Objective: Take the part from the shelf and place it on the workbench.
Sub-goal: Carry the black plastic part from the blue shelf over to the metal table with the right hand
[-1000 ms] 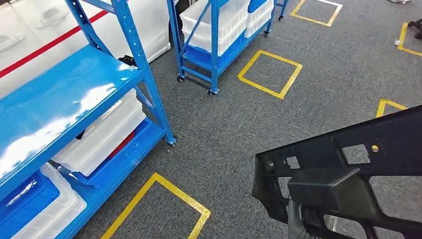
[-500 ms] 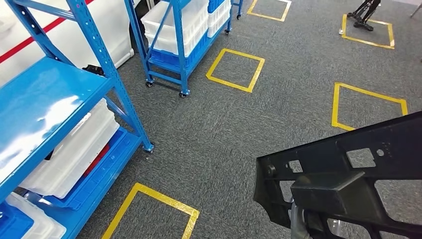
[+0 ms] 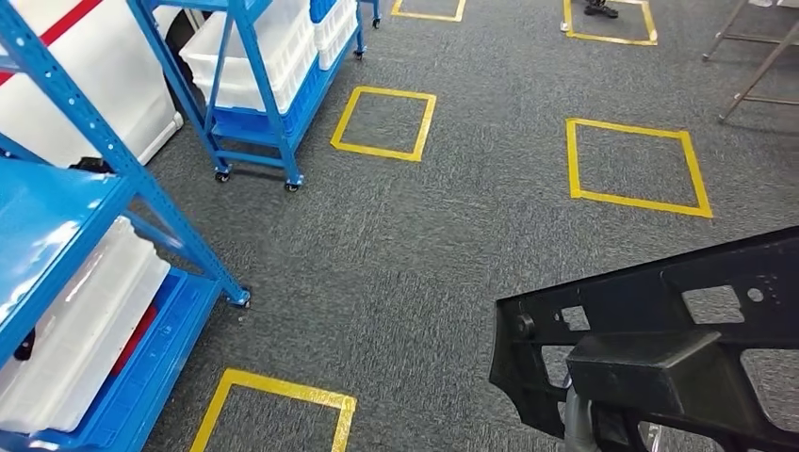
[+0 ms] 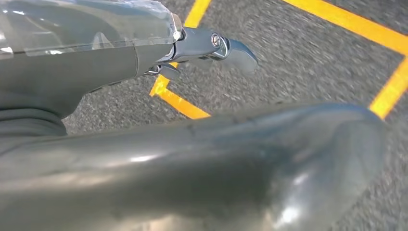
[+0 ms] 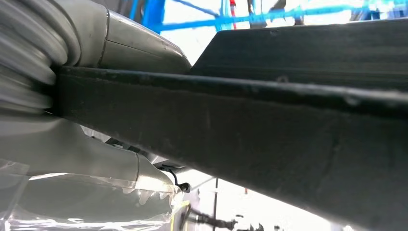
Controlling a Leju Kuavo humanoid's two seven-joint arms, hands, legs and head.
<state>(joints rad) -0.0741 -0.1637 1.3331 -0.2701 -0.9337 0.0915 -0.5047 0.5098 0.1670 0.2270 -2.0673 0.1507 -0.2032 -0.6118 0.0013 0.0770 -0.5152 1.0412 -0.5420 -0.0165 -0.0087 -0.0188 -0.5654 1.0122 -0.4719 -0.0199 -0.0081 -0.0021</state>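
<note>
Right wrist view shows the right hand point(image 5: 96, 120) clamped around an edge of the black part point(image 5: 269, 130), which the head view shows carried low at the robot's right over grey carpet point(image 3: 452, 245). Left wrist view shows the left hand point(image 4: 207, 48) holding nothing above yellow floor tape point(image 4: 183, 103), fingers apart. White bins point(image 3: 75, 330) sit on the near blue shelf point(image 3: 57, 226); more white bins point(image 3: 250, 52) are stacked on a wheeled blue cart point(image 3: 254, 141) beyond it.

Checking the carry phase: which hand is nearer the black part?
Right. The right hand grips the black part itself; the left hand hangs apart from it over the carpet's yellow tape, holding nothing.
</note>
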